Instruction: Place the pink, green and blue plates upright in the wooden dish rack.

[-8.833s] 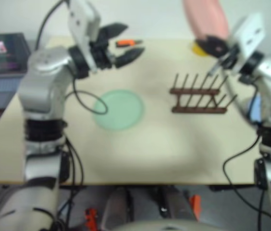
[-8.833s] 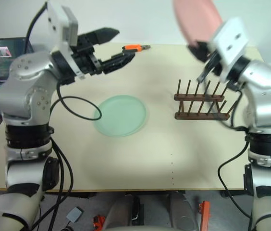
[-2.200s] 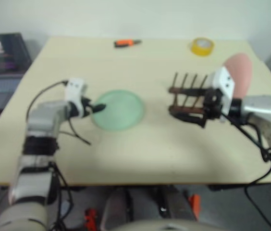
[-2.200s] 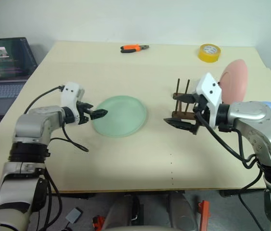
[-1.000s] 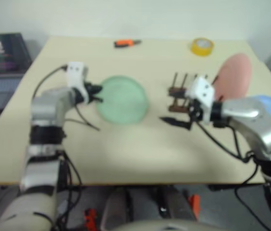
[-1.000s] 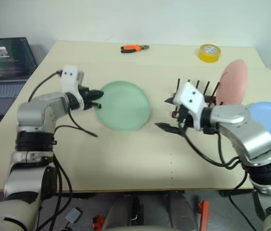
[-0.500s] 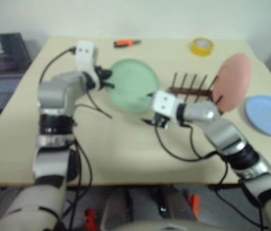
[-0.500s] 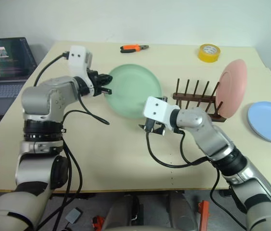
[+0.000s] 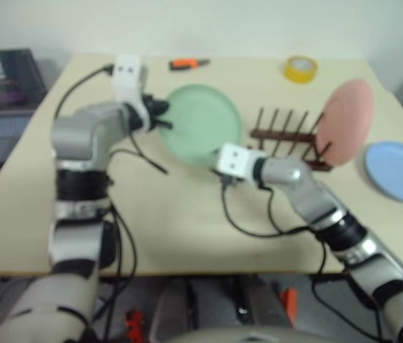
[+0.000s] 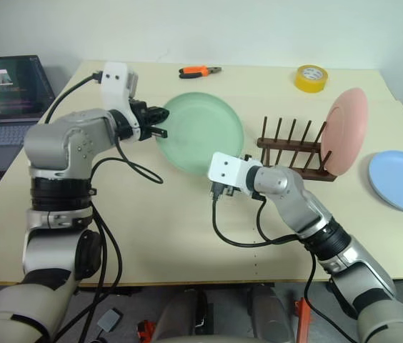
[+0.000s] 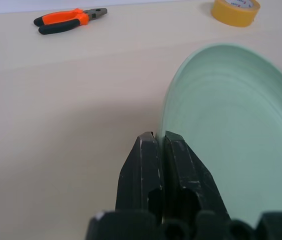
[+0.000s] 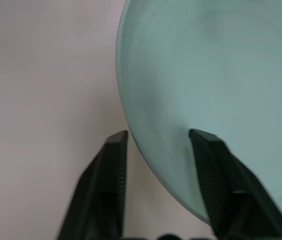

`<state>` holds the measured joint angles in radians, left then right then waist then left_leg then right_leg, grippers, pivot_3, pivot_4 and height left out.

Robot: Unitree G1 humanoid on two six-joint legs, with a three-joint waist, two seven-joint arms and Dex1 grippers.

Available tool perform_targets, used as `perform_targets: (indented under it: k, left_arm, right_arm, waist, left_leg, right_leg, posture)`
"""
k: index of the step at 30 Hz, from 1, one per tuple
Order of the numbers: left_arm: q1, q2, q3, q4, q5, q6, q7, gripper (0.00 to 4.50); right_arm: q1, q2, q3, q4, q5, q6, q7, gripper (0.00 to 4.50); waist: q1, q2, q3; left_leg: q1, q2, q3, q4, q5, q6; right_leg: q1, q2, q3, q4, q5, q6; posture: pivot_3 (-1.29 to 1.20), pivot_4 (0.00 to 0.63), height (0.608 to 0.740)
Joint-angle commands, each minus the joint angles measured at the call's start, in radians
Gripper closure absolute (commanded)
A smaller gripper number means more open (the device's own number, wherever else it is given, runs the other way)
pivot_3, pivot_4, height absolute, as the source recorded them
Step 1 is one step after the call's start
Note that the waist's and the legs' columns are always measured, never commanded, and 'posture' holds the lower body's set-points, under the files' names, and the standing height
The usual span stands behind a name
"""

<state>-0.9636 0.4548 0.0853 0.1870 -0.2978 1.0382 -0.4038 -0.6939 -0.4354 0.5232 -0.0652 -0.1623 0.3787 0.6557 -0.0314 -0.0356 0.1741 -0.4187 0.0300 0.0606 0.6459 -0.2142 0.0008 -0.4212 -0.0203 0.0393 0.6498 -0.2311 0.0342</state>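
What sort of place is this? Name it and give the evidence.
Probably a lab or workshop bench, not a kitchen: a plain table carries orange pliers and a yellow tape roll, and an open laptop sits beside it.

Layout around the wooden dish rack (image 10: 296, 158)

Pink plate (image 10: 345, 131) stands in its right end; blue plate (image 10: 400, 181) lies further right; green plate (image 10: 200, 133) left; tape roll (image 10: 311, 78) behind.

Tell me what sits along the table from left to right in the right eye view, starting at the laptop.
Laptop → green plate → wooden dish rack → pink plate → blue plate.
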Motion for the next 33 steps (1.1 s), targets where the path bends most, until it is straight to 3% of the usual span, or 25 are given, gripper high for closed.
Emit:
perform_targets:
  k: [1, 3, 17, 18, 29, 33]
  left_arm:
    - [-0.029, 0.007, 0.019, -0.043, -0.011, -0.011, -0.003, 4.5]
    - [-0.032, 0.005, 0.019, -0.042, -0.013, -0.011, -0.004, 4.5]
    - [-0.034, 0.017, -0.021, -0.02, -0.003, -0.043, -0.039, 4.5]
    - [-0.034, 0.018, -0.021, -0.016, -0.001, -0.048, -0.041, 3.99]
    - [-0.043, 0.053, -0.02, 0.023, 0.022, -0.084, -0.057, 0.2]
    - [-0.04, 0.073, -0.023, 0.002, 0.018, -0.107, -0.089, 0.08]
  right_arm:
    - [-0.004, 0.009, -0.034, -0.011, -0.015, -0.028, 0.002, 3.86]
    - [0.001, 0.014, -0.037, -0.011, -0.022, -0.03, 0.005, 4.48]
    - [0.017, 0.036, -0.081, -0.017, -0.016, -0.091, -0.001, 4.48]
    - [0.019, 0.039, -0.088, -0.016, -0.014, -0.108, -0.004, 4.5]
    - [0.025, 0.054, -0.127, -0.005, -0.015, -0.185, -0.009, 4.5]
    - [0.031, 0.062, -0.135, -0.01, -0.007, -0.195, -0.006, 4.5]
  waist:
    - [0.0, 0.0, 0.0]
    - [0.0, 0.0, 0.0]
    - [0.0, 0.0, 0.0]
    - [0.0, 0.0, 0.0]
    - [0.0, 0.0, 0.0]
    - [0.0, 0.0, 0.0]
  left_leg:
    - [0.0, 0.0, 0.0, 0.0, 0.0, 0.0]
    - [0.0, 0.0, 0.0, 0.0, 0.0, 0.0]
    - [0.0, 0.0, 0.0, 0.0, 0.0, 0.0]
    - [0.0, 0.0, 0.0, 0.0, 0.0, 0.0]
    - [0.0, 0.0, 0.0, 0.0, 0.0, 0.0]
    - [0.0, 0.0, 0.0, 0.0, 0.0, 0.0]
  right_leg:
    - [0.0, 0.0, 0.0, 0.0, 0.0, 0.0]
    - [0.0, 0.0, 0.0, 0.0, 0.0, 0.0]
    - [0.0, 0.0, 0.0, 0.0, 0.0, 0.0]
    - [0.0, 0.0, 0.0, 0.0, 0.0, 0.0]
    - [0.0, 0.0, 0.0, 0.0, 0.0, 0.0]
    - [0.0, 0.0, 0.0, 0.0, 0.0, 0.0]
  posture:
    - [0.0, 0.15, 0.74]
    - [0.0, 0.15, 0.74]
    - [0.0, 0.15, 0.74]
    - [0.0, 0.15, 0.74]
    - [0.0, 0.15, 0.74]
    - [0.0, 0.15, 0.74]
